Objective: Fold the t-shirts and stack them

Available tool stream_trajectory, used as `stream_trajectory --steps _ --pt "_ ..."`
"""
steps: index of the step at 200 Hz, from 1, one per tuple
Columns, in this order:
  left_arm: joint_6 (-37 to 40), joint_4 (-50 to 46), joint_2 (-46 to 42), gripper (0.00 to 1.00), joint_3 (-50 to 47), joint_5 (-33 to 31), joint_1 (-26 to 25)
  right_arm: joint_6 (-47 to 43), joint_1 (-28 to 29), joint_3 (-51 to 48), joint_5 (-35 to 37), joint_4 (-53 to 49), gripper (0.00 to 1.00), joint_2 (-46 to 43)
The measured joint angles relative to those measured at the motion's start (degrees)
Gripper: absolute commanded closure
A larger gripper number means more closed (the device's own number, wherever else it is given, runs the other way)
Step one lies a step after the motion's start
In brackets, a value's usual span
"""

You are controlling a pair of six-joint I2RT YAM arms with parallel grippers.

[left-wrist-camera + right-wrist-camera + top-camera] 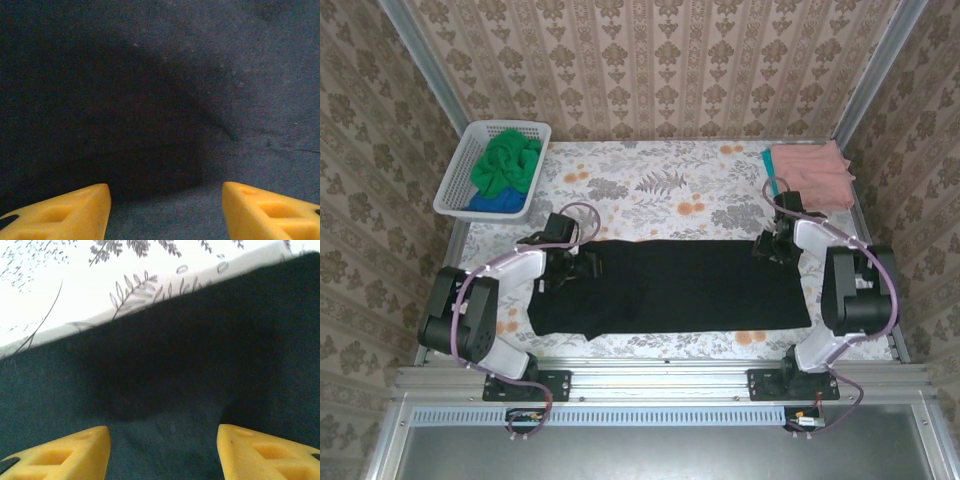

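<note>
A black t-shirt (670,288) lies spread flat across the middle of the table, folded into a long band. My left gripper (585,264) hovers over its upper left part. In the left wrist view the gripper (165,200) is open, its yellow fingers (75,212) wide apart above the black cloth (165,100). My right gripper (767,248) is at the shirt's far right corner. It (164,440) is also open, just over the black fabric (165,385) near its edge. A green tee (510,160) and a blue tee (492,203) lie in the basket. A folded salmon pink tee (812,172) rests on a teal one (776,186).
The white lattice basket (456,175) stands at the back left corner. The folded stack sits at the back right. A floral tablecloth (660,190) covers the table, and patterned walls close it in on three sides.
</note>
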Motion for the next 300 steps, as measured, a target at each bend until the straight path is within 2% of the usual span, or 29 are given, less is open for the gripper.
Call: stream_trajectory --steps 20,53,78,105,115,121,142,153,176,205,230,248,278,286,296,300 --pt "-0.3 -3.5 -5.0 0.29 0.1 -3.6 -3.8 -0.1 0.0 -2.9 -0.7 0.2 0.36 -6.3" --pt "-0.7 -5.5 -11.8 0.24 2.8 -5.9 -17.2 -0.1 0.0 -6.3 -2.1 1.5 0.35 -13.0" --pt "-1.1 -5.3 -10.6 0.21 3.4 -6.1 -24.2 -0.1 0.0 -7.8 -2.4 1.5 0.35 -14.7" --pt "-1.1 -5.5 -5.0 0.22 3.4 -6.1 -27.9 -0.1 0.0 -8.4 -3.2 1.5 0.35 -14.7" --pt "-1.1 -5.7 -2.7 0.28 3.4 -6.3 -28.8 -0.1 0.0 -8.5 -3.4 1.5 0.36 -14.7" --pt "-1.0 -5.7 -1.7 0.35 3.4 -6.4 -29.2 -0.1 0.0 -8.5 -3.4 1.5 0.36 -14.7" --pt "-0.7 -6.9 1.0 0.71 4.2 -6.7 -31.0 -0.1 0.0 -8.8 -4.1 1.9 0.34 -15.0" --pt "-0.4 -7.9 1.4 0.81 5.3 -6.9 -31.5 -0.1 0.2 -9.4 -4.5 2.1 0.34 -15.8" --pt "0.3 -9.9 0.9 0.93 8.6 -8.0 -32.0 -0.1 0.2 -9.8 -4.7 2.1 0.33 -17.6" --pt "0.7 -14.2 -3.7 0.99 11.2 -9.8 -32.0 -0.1 0.2 -9.8 -4.7 2.2 0.33 -18.0" --pt "0.6 -17.7 -8.1 0.99 11.3 -10.6 -32.4 -0.2 0.2 -9.9 -4.7 2.1 0.33 -18.0" --pt "0.7 -18.6 -10.5 0.87 10.9 -10.1 -33.1 -0.2 0.2 -9.9 -4.7 2.1 0.33 -18.1" --pt "0.6 -18.4 -8.5 0.80 9.6 -7.7 -34.3 -0.2 0.2 -10.0 -4.8 2.2 0.33 -18.1" --pt "0.4 -18.3 -6.5 0.74 9.5 -7.2 -34.6 -0.2 0.2 -10.0 -4.9 2.2 0.33 -18.1" --pt "0.4 -17.9 -3.8 0.62 9.3 -6.4 -34.7 -0.2 0.2 -10.0 -5.1 2.2 0.33 -18.1" --pt "0.3 -17.8 -2.8 0.61 9.2 -6.3 -34.7 -0.2 0.2 -10.0 -5.1 2.2 0.33 -18.1"
